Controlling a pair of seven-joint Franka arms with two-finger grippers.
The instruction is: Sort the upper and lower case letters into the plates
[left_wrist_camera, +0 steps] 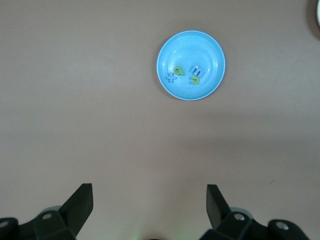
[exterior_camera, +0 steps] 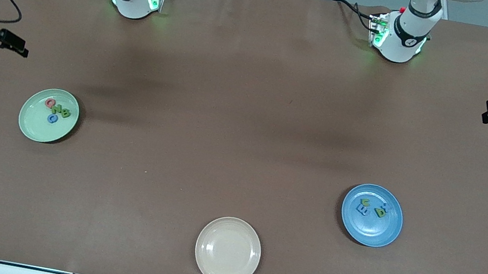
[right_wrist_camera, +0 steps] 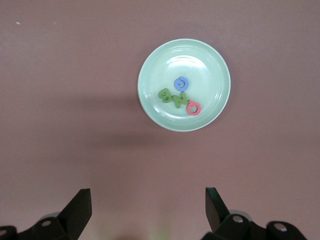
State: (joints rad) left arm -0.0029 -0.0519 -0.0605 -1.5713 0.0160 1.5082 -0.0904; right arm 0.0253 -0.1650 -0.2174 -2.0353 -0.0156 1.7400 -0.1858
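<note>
The pale mint green plate (exterior_camera: pixel 37 128) lies toward the right arm's end of the table and holds several letters: a red one (exterior_camera: pixel 49 103), green ones (exterior_camera: pixel 62 113) and a blue one (exterior_camera: pixel 52 119). The right wrist view shows this plate (right_wrist_camera: pixel 210 70) and its letters (right_wrist_camera: pixel 178 99). The blue plate (exterior_camera: pixel 372 232) lies toward the left arm's end and holds several green and blue letters (exterior_camera: pixel 365 206); the left wrist view shows the plate (left_wrist_camera: pixel 200 47) and its letters (left_wrist_camera: pixel 179 71). My right gripper (exterior_camera: pixel 19 46) (right_wrist_camera: pixel 148 196) and left gripper (exterior_camera: pixel 487 112) (left_wrist_camera: pixel 150 192) hang open and empty over the table's ends.
A beige cream plate (exterior_camera: pixel 228 250) with nothing in it lies at the table edge nearest the front camera, midway between the two arms' ends. Its rim shows at the edge of the left wrist view (left_wrist_camera: pixel 318 12). No loose letters show on the brown table (exterior_camera: pixel 225 128).
</note>
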